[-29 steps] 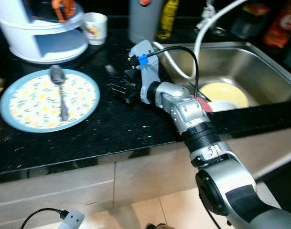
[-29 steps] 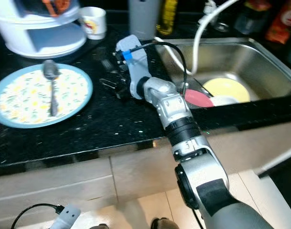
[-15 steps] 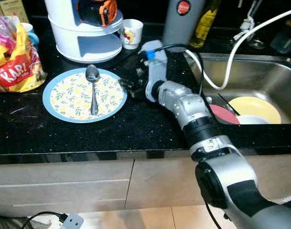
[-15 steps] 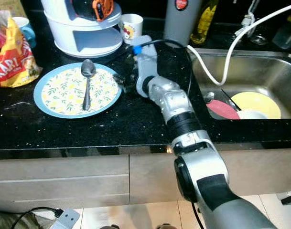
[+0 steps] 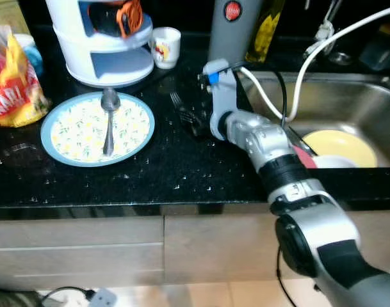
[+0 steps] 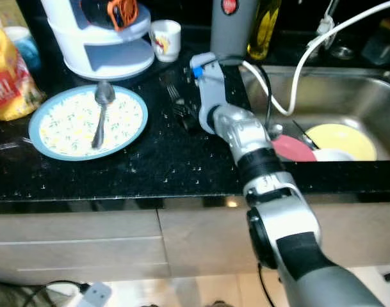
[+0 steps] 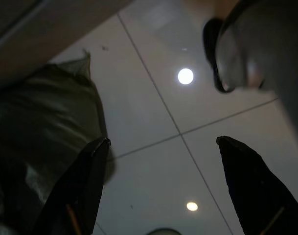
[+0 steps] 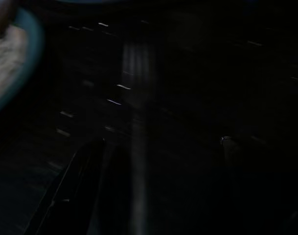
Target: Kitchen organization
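A metal fork lies on the black counter between the flowered blue-rimmed plate and the sink. A spoon rests on the plate. My right gripper is low on the counter at the fork's handle end. In the dark right wrist view its fingers stand apart, and the fork shows as a faint streak between them. My left gripper hangs open above the tiled floor.
A white tiered container, a cup and a grey canister stand at the back. A snack bag is at the left. The sink holds a yellow plate and a red one. A white hose arcs over it.
The camera has shifted, so the whole scene sits differently. My right gripper, close to the plate's rim before, is now farther from it, at the fork.
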Tool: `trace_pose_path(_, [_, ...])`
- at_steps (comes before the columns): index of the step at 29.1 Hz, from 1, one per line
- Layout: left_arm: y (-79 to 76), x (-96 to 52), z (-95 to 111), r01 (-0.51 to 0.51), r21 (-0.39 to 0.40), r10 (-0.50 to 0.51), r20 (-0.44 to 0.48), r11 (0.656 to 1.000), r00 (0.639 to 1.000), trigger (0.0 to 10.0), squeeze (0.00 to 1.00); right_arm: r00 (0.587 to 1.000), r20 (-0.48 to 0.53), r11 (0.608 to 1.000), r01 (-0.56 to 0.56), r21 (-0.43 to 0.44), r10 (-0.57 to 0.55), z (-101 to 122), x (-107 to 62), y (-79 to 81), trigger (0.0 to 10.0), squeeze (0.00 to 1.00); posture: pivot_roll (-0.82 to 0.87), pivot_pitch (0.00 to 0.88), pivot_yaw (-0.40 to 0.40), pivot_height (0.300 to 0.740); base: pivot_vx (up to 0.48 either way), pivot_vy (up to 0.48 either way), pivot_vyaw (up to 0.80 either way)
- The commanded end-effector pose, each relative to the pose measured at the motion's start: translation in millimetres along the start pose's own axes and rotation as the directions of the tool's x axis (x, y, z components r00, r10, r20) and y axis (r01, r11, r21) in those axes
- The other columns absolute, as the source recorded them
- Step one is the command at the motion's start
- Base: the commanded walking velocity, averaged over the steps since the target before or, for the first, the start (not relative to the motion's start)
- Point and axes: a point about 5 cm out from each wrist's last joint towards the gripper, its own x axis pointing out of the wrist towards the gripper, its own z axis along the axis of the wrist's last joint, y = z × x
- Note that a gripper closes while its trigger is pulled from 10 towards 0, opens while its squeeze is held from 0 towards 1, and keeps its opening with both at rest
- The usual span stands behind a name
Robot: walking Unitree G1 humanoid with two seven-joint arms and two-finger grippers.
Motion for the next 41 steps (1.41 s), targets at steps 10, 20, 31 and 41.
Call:
trace_pose_path(10, [-4.0, -0.5, -9, 0.013, -0.001, -0.013, -0.033, 1.0, 0.999, 10.0, 0.0, 0.988, -0.149, 0.998, -0.054, -0.044, 0.047, -19, 5.5, 10.8, 10.0, 0.0, 0.1, 0.093, -0.068, 0.74, 0.0, 0.0, 0.0])
trace_pose_path(20, [-6.8, -0.4, -10, 0.021, 0.001, -0.021, -0.035, 1.0, 0.999, 10.0, 0.0, 0.999, -0.052, 1.0, -0.009, -0.023, 0.007, 0, 8.8, 10.7, 10.0, 0.0, 0.09, 0.096, -0.074, 0.74, 0.0, 0.0, 0.0])
trace_pose_path(31, [-10.0, -0.5, -12, 0.026, 0.0, -0.026, -0.042, 1.0, 0.999, 10.0, 0.0, 0.997, -0.081, 0.999, -0.003, 0.039, 0.007, -4, 17.4, 22.3, 10.0, 0.0, 0.1, 0.1, -0.081, 0.74, 0.0, 0.0, 0.0])
trace_pose_path(41, [-12.2, -0.3, -10, 0.031, -0.007, -0.032, -0.042, 0.999, 0.999, 10.0, 0.0, 0.972, -0.232, 0.993, -0.007, 0.119, 0.034, -26, 20.4, 29.7, 0.0, 0.0, 0.09, 0.101, -0.107, 0.74, 0.0, 0.0, 0.0])
